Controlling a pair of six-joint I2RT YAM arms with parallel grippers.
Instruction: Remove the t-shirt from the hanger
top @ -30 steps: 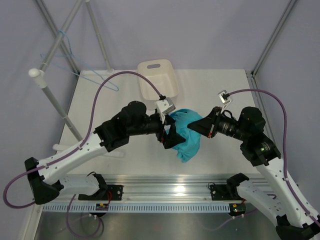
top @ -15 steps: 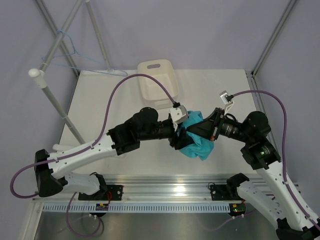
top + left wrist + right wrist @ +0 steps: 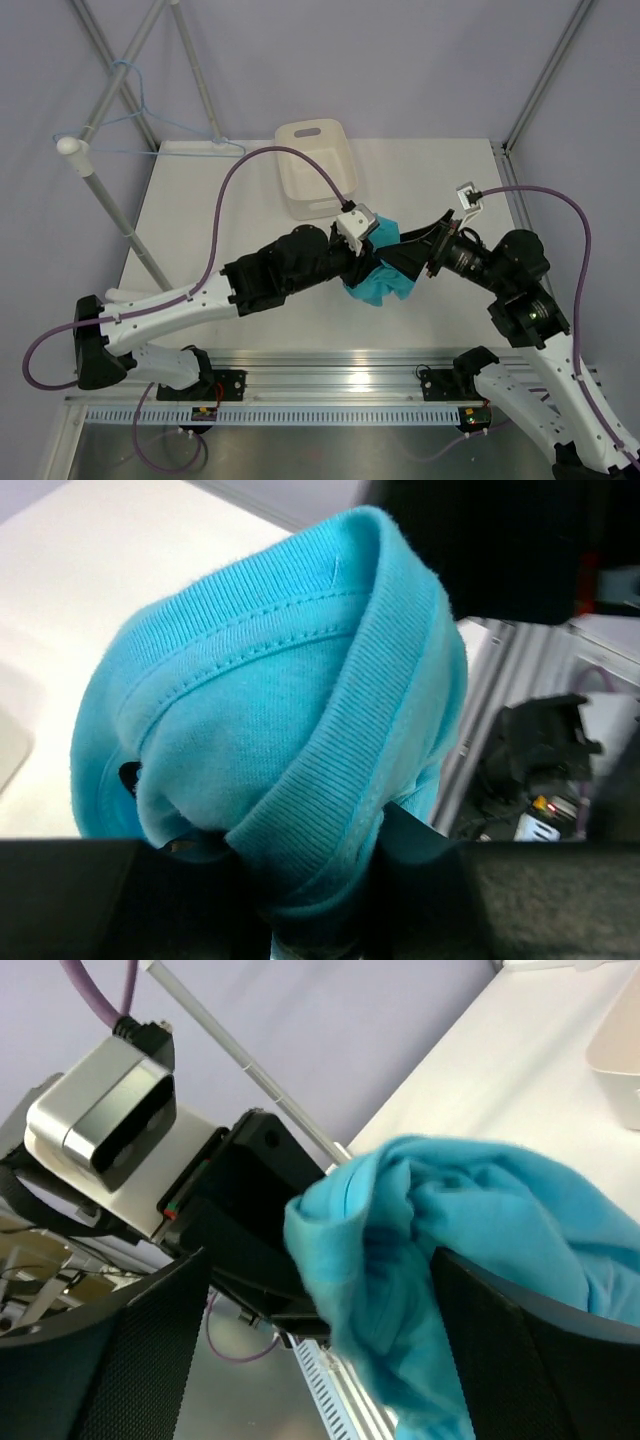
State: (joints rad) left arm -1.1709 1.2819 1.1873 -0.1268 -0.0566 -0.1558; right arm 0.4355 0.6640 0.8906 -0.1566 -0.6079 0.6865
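Observation:
The teal t-shirt (image 3: 380, 288) is bunched into a lump above the table's near middle, off the hanger. My left gripper (image 3: 368, 262) is shut on it; in the left wrist view the ribbed neck band of the t-shirt (image 3: 300, 700) is pinched between the jaws of the left gripper (image 3: 310, 920). My right gripper (image 3: 405, 262) faces it from the right, open. Its fingers (image 3: 130, 1360) stand wide on either side of the t-shirt (image 3: 480, 1230). The light-blue wire hanger (image 3: 150, 150) hangs bare on the rack at the far left.
A white tub (image 3: 315, 165) stands at the back middle of the table, just beyond the left wrist. Grey rack poles (image 3: 110, 205) rise at the left edge, and a frame post (image 3: 545, 75) stands at the back right. The metal rail (image 3: 340, 385) runs along the near edge.
My left gripper closed on the shirt and moved right with it. My right gripper opened, let go and drew back a little to the right. The hanger swung on the rack.

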